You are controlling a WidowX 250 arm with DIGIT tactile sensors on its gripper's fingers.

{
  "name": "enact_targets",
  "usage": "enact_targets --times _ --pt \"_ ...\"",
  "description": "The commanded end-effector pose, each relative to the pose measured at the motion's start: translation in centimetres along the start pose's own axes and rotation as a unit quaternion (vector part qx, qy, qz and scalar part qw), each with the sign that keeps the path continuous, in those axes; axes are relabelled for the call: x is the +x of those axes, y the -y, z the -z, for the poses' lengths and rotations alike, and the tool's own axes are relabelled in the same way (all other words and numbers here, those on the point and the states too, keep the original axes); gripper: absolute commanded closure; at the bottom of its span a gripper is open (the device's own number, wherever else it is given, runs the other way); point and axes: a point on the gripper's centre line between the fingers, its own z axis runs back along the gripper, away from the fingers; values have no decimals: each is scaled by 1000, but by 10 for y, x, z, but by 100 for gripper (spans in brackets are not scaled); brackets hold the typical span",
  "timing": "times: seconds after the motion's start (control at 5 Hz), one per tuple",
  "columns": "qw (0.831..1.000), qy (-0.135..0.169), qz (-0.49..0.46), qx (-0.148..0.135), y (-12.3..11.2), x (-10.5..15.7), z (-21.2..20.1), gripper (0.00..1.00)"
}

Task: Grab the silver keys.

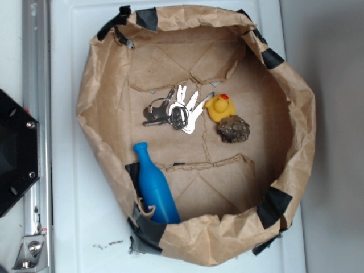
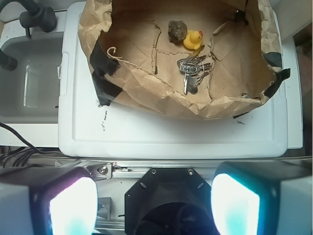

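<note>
In the middle of the brown paper tray's floor lie the silver keys [image 1: 181, 109], several shiny keys fanned out on a ring, with darker grey keys on the side away from the duck. Just beside the fanned tips sits a yellow rubber duck [image 1: 220, 106] with a red beak, and touching or nearly touching the duck is a rough brown-grey rock [image 1: 233, 129]. A blue plastic bottle [image 1: 154, 186] lies apart from the keys, its neck pointing toward them and its base leaning against the crumpled paper wall. The paper tray [image 1: 91, 85] has folded-up sides patched at several corners with black tape [image 1: 276, 206]. It rests on a white worktop [image 2: 161, 137]. In the wrist view the claw [image 2: 154, 208] hangs well back from the tray, over the worktop's near edge; its two fingers [image 2: 73, 205] stand wide apart, holding nothing.
</note>
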Motion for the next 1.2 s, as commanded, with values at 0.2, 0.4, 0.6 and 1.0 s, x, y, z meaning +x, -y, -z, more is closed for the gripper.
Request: enact_targets --times 0.2,0.4,0.6,1.0 --pt "1000 15 8 -9 -9 47 10 0" --pt "999 34 33 -16 -9 78 12 0" --pt "998 45 45 -24 -22 108 31 0" --pt "996 77 44 -4 -51 114 88 0"
